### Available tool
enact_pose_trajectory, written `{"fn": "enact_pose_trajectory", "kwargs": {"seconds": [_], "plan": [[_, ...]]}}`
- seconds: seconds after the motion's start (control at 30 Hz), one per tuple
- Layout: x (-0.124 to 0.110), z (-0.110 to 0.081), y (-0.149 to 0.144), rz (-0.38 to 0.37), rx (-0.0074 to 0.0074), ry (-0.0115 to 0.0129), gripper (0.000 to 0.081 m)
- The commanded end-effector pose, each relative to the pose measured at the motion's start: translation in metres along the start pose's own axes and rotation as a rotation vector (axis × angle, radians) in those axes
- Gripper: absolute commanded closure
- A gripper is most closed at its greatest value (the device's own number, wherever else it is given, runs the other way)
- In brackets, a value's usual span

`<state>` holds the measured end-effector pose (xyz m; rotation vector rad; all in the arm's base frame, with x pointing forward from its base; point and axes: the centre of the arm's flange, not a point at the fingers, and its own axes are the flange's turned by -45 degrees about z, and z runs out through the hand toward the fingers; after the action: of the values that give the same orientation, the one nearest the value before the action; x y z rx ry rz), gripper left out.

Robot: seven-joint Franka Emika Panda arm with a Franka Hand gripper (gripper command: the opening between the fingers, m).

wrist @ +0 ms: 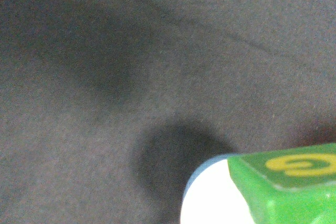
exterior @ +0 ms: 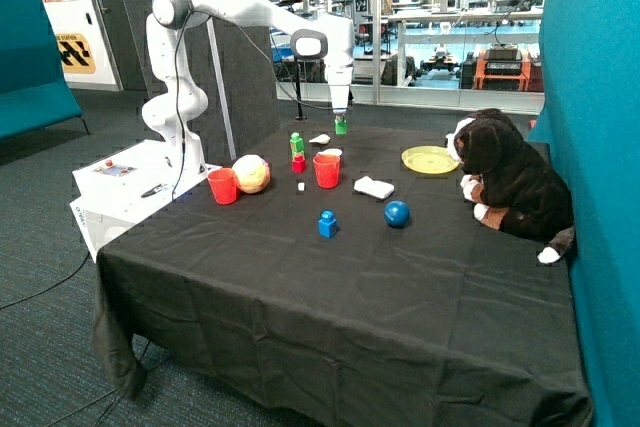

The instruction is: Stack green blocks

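My gripper (exterior: 341, 113) is shut on a green block (exterior: 341, 126) and holds it above the far part of the black-clothed table (exterior: 330, 297). In the wrist view this green block (wrist: 294, 192) fills the lower corner, with a yellow mark on its top, over bare black cloth. More green blocks (exterior: 297, 143) stand stacked on a small red block (exterior: 298, 163), nearer the camera than the gripper and between the two red cups. How many green blocks are in that stack cannot be told.
Red cups (exterior: 222, 186) (exterior: 327, 170), a yellowish ball (exterior: 251, 174), a blue block (exterior: 327, 224), a blue ball (exterior: 397, 213), a white object (exterior: 374, 187), a yellow plate (exterior: 430, 159) and a plush dog (exterior: 510, 182) are on the table.
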<state>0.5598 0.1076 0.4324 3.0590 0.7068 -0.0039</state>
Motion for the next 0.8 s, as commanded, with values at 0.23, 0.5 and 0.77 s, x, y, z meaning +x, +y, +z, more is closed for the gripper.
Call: {"fn": "enact_pose_trajectory", "kwargs": {"seconds": [0.23, 0.5, 0.77], "plan": [[-0.027, -0.014, -0.022, -0.045, 0.0013, 0.0029, 0.0808], [-0.04, -0.018, -0.032, -0.069, 0.0013, 0.0029, 0.0808], [-0.05, -0.02, -0.043, -0.096, 0.0013, 0.0029, 0.0808]]}}
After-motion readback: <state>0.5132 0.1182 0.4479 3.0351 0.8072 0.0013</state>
